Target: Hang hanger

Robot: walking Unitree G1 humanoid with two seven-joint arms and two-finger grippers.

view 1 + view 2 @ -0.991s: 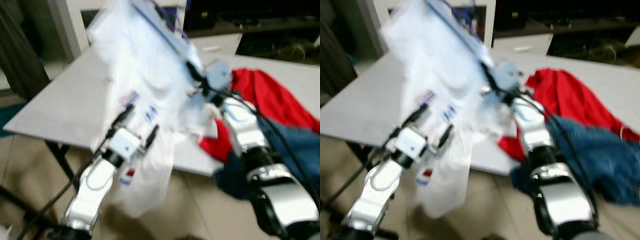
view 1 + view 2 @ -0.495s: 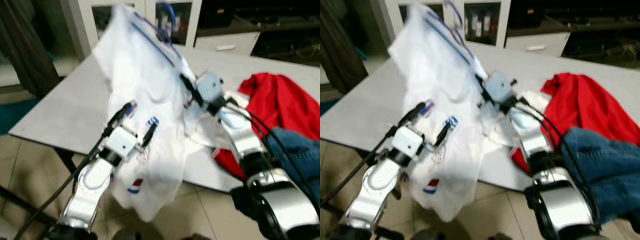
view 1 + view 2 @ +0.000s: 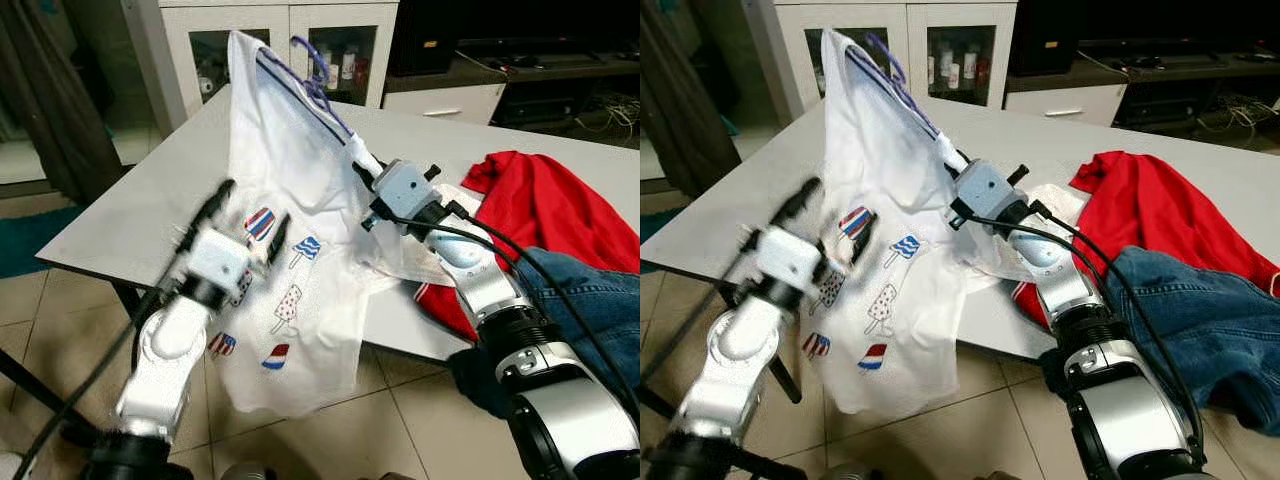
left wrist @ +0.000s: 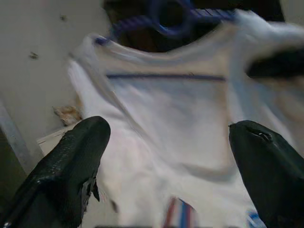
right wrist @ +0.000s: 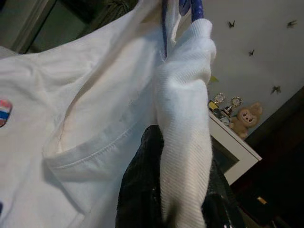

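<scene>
The right gripper [image 3: 358, 170] keeps its fingers closed on the shoulder of the white T-shirt [image 3: 290, 240] on the blue hanger [image 3: 318, 62], at frame centre. The left gripper [image 3: 245, 212], fingers open, has moved slightly up and to the left, so hanging can follow.

grey table [image 3: 130, 215], glass-door cabinet [image 3: 340, 45], tiled floor [image 3: 400, 440]

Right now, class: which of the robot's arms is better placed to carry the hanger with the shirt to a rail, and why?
The right. The right gripper is shut on the shoulder of the white shirt at the end of the blue hanger, bearing the load. The left gripper is open in front of the hanging cloth, holding nothing.
</scene>
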